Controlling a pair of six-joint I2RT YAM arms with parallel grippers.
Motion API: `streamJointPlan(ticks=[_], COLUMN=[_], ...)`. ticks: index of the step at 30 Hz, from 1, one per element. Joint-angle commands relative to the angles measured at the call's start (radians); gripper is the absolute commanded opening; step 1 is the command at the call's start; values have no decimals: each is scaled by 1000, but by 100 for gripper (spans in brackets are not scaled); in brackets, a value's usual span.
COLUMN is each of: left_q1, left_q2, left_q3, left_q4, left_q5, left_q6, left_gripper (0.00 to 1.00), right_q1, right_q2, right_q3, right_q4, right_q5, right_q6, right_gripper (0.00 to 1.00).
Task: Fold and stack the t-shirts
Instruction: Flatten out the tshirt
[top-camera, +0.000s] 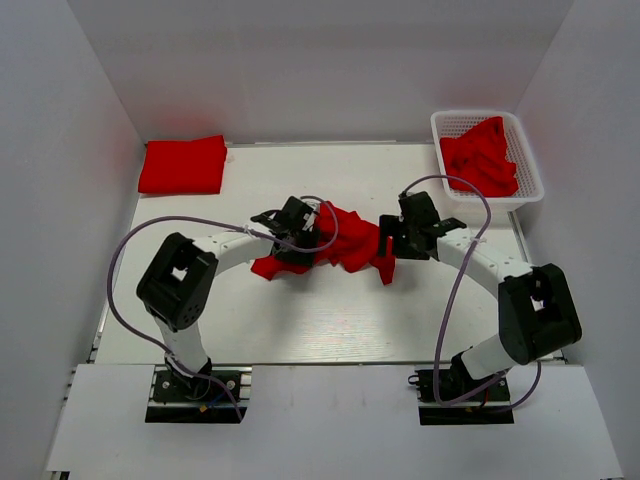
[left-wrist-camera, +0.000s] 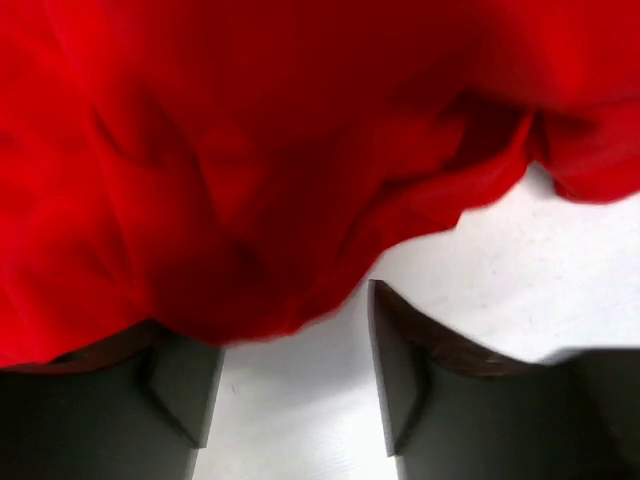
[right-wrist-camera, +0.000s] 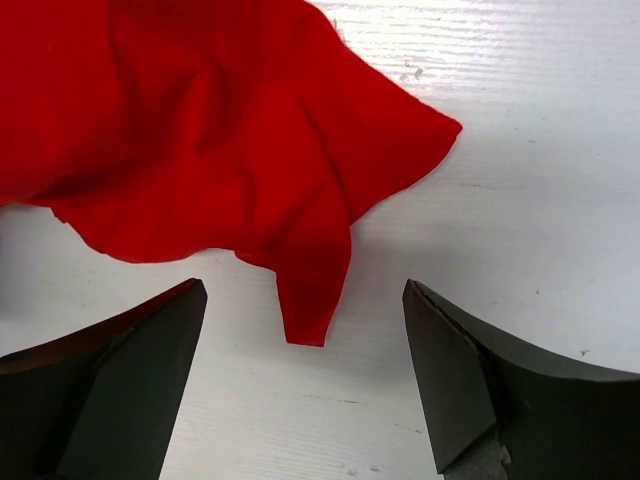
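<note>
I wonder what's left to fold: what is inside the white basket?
Crumpled red t-shirts fill most of the white basket; bare mesh shows at its far end. How many there are, and anything beneath them, is hidden by the cloth.

There are 2 arms, 1 white basket holding red t-shirts, 1 folded pile, 1 crumpled t-shirt.

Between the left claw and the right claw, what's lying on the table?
One crumpled red t-shirt lies bunched between the left claw and right claw, the left closing and the right open at its edges; the top external view shows it.
</note>
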Motion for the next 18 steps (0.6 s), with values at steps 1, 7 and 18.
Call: streamJointPlan(ticks=[1, 7, 18], left_q1=[4, 14, 14], left_q2=[11, 11, -308], left_q3=[47, 33, -85], left_q4=[43, 34, 136], left_q5=[-8, -17, -29], left_q6=[2, -8, -17], left_gripper=[64, 0, 0], right_q1=[-19, -34, -43], right_q2=[15, 43, 9], right_q3=[40, 53, 1], right_q4=[35, 17, 38], right_q5=[-62, -117, -137], right_q6=[-19, -65, -135], right_gripper=[85, 88, 88])
